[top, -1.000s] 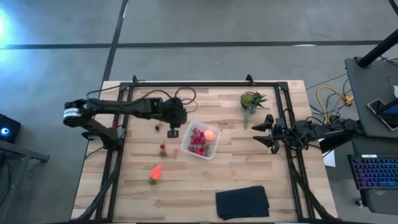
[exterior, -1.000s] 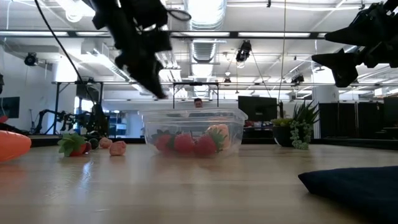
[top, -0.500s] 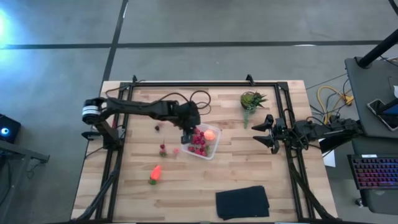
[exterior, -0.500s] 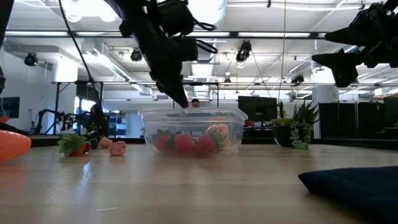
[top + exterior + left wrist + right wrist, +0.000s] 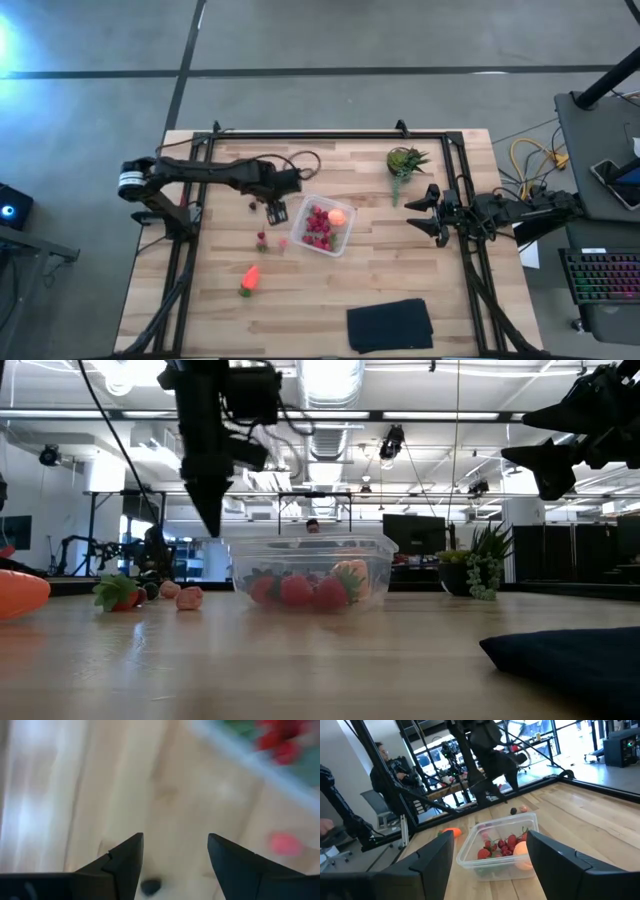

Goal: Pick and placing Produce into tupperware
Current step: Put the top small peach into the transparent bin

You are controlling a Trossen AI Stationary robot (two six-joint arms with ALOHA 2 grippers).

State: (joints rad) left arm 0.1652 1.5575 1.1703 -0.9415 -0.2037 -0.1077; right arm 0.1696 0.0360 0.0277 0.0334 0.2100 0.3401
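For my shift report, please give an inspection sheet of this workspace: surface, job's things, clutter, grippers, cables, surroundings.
Surface: light wooden table, black frame.
Job's things: clear plastic tupperware box holding red berries and a round orange fruit; orange carrot-like piece and loose berries on the wood.
Clutter: spiky green plant; flat black cloth.
Grippers: left gripper open, beside the box; right gripper open, waiting at the right edge.
Cables: yellow cables off-table.
Surroundings: a person behind.

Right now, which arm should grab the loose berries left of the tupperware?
Left. Its open hand hangs right by the loose berries, just left of the tupperware. The right hand, also open, waits across the box by the table's right edge.
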